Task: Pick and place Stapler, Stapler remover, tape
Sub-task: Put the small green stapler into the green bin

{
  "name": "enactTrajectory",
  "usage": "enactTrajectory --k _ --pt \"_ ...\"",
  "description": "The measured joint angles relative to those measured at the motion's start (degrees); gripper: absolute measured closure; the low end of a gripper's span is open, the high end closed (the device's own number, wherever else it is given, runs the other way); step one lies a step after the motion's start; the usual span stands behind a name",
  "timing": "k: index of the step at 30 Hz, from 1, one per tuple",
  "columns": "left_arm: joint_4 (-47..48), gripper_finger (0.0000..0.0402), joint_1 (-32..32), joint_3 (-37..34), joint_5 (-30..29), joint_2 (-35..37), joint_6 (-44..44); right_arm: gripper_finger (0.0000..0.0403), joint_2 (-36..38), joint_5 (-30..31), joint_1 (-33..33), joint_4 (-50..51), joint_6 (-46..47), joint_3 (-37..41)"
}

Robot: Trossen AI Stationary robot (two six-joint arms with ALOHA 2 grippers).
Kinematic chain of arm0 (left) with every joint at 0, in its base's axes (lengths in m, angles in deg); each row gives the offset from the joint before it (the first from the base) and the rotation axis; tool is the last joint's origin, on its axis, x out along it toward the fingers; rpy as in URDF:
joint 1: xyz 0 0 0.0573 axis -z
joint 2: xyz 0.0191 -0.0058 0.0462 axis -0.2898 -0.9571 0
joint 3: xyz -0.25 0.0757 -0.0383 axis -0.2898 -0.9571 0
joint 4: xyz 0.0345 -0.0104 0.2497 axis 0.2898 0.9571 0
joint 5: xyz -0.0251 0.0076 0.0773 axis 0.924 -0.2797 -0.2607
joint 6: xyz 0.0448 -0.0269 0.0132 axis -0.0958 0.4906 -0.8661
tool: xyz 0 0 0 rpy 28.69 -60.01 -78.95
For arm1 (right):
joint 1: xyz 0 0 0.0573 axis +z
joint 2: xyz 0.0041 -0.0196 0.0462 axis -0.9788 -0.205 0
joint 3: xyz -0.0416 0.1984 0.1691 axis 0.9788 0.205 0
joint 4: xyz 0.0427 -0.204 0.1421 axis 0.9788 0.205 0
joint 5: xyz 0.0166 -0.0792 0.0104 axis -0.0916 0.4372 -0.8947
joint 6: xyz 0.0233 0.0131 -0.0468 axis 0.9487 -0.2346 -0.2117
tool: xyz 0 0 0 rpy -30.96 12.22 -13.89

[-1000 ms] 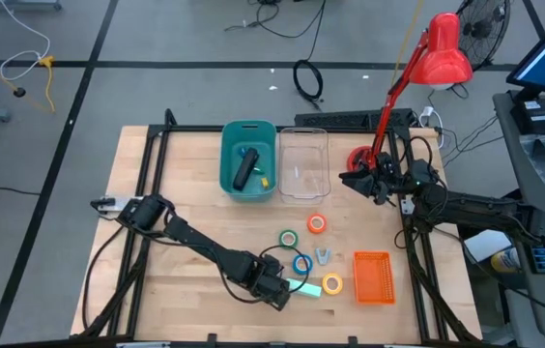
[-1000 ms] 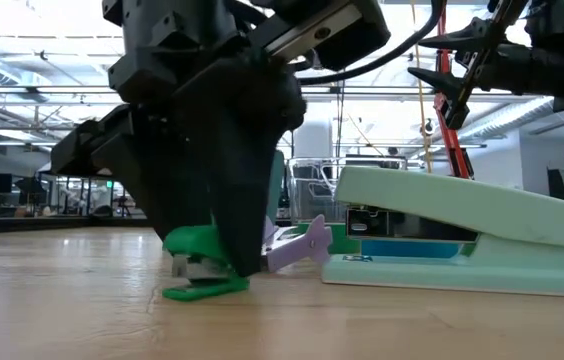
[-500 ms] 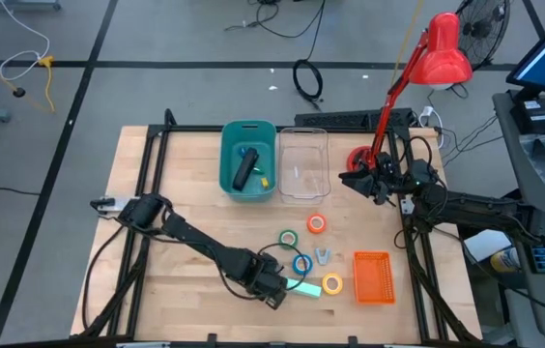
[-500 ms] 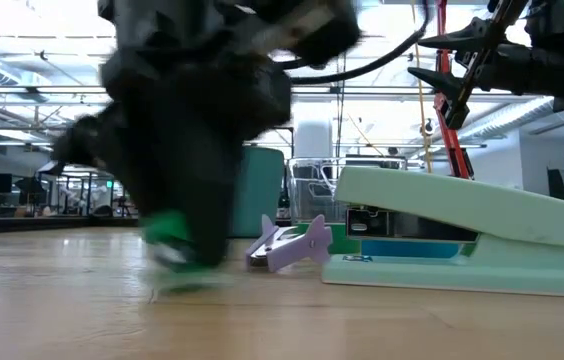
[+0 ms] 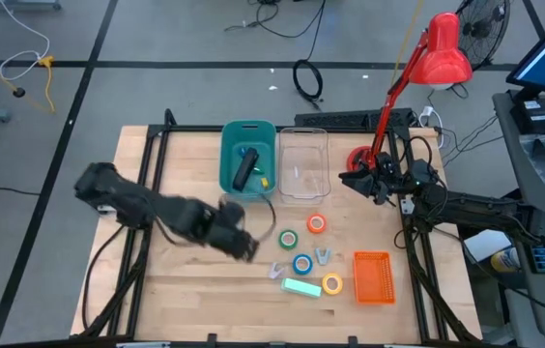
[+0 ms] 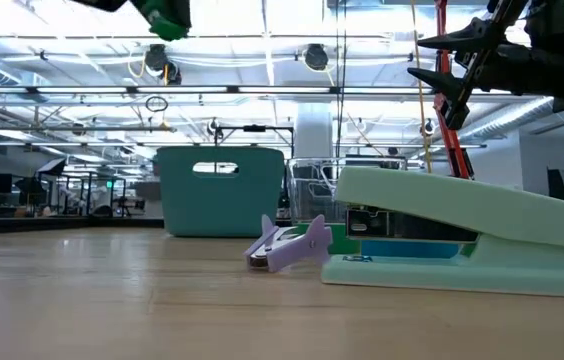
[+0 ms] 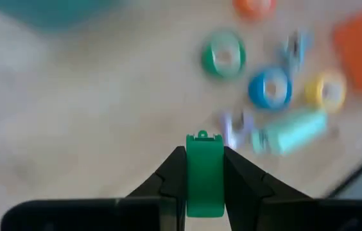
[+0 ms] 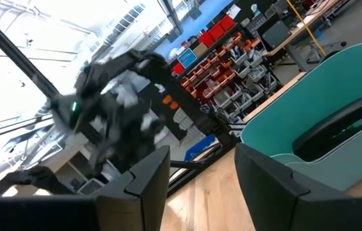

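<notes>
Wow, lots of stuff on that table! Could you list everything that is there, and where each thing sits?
Teal bin: one, teal, far middle of the table.
Black stapler: one, black, inside the teal bin.
Clear container: one, see-through, right beside the bin.
Tape rolls: four; orange-red, green, blue, yellow, in a loose group near the front.
Mint stapler: one, pale green, by the yellow roll.
Lilac staple remover: one, left of the blue roll.
Orange basket: one, front right.
Red lamp: one, far right edge.
Green staple remover: one, clamped in the left gripper.
Left gripper: raised above the table's middle.
Right gripper: open, waiting by the lamp.
</notes>
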State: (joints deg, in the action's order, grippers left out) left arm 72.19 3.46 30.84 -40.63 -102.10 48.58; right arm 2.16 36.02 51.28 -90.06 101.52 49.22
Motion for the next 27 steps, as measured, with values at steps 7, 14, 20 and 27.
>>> enactTrajectory --k 7,14,20,27 --pt "2.0 0.0333 -14.1 0.0 -4.7 5.0 -15.6 0.0232 0.0 0.0 0.0 0.0 0.0 0.0" --pt "-1.6 0.0333 -30.8 0.0 -1.2 3.8 -34.8 0.0232 0.0 0.1 0.0 0.1 -6.1 0.0" --pt "-10.0 0.0333 -42.2 0.1 3.9 2.3 -51.6 0.0232 0.0 0.1 0.0 0.0 -18.5 0.0" --pt "-12.8 0.0333 -51.0 0.2 8.7 -1.5 -62.5 0.0232 0.0 0.1 0.0 0.0 -23.5 0.0"
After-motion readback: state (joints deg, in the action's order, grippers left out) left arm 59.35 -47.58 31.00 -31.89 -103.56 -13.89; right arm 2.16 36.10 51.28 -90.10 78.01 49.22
